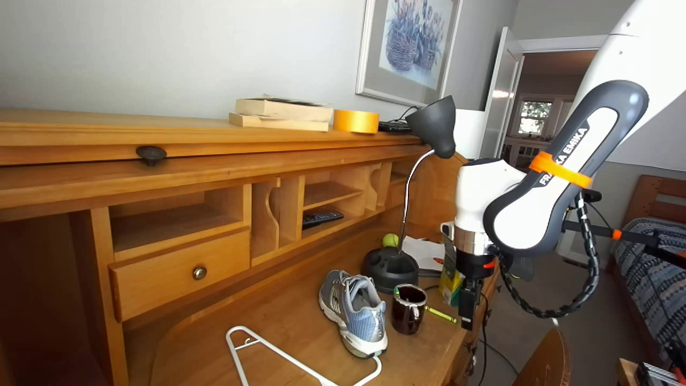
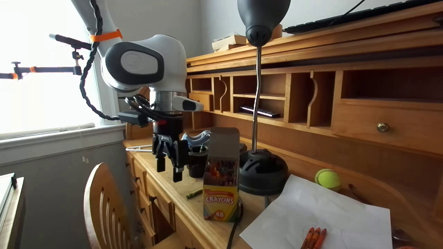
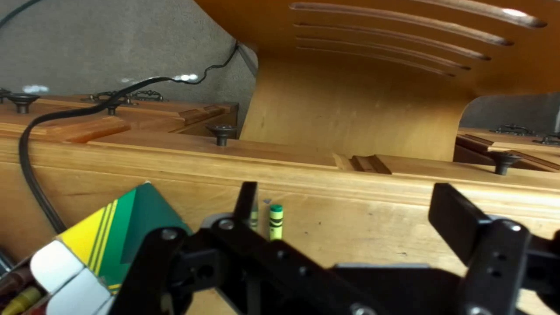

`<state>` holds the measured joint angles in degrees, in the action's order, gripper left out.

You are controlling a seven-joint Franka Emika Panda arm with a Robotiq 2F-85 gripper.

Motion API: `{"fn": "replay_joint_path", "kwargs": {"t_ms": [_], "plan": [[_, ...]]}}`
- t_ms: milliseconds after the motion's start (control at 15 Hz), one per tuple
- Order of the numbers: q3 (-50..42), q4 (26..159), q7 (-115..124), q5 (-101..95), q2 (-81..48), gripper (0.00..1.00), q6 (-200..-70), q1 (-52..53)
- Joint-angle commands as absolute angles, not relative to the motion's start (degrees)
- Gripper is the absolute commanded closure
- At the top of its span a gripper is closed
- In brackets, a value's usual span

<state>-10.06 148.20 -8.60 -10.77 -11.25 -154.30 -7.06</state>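
My gripper (image 2: 169, 169) is open and empty, pointing down above the desk's front edge; it also shows in the wrist view (image 3: 343, 192). A green crayon (image 3: 276, 222) lies on the desk below, near one finger in the wrist view and partly hidden by it; it shows in both exterior views (image 1: 441, 314) (image 2: 194, 193). An open yellow and green crayon box (image 2: 221, 202) full of crayons stands beside the gripper, and its corner shows in the wrist view (image 3: 105, 236). A dark mug (image 1: 408, 316) stands near the crayon, next to a grey-blue shoe (image 1: 364, 321).
A black lamp (image 2: 263, 176) stands behind the box. A white paper (image 2: 322, 204) bears several orange crayons (image 2: 314, 238), with a tennis ball (image 2: 328, 179) by it. A white hanger (image 1: 289, 356) lies by the shoe. A wooden chair (image 2: 104, 207) and black cable (image 3: 65, 114) are at the desk's front.
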Motion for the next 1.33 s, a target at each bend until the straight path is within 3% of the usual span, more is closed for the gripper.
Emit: {"fn": "replay_joint_path", "kwargs": {"t_ms": [0, 1267], "plan": [[-12.25, 147.71, -5.13, -14.94, -14.25, 0.0, -159.79, -7.15], [-14.18, 143.57, -2.15, -7.85, -25.24, 0.0, -179.85, -6.14]]}}
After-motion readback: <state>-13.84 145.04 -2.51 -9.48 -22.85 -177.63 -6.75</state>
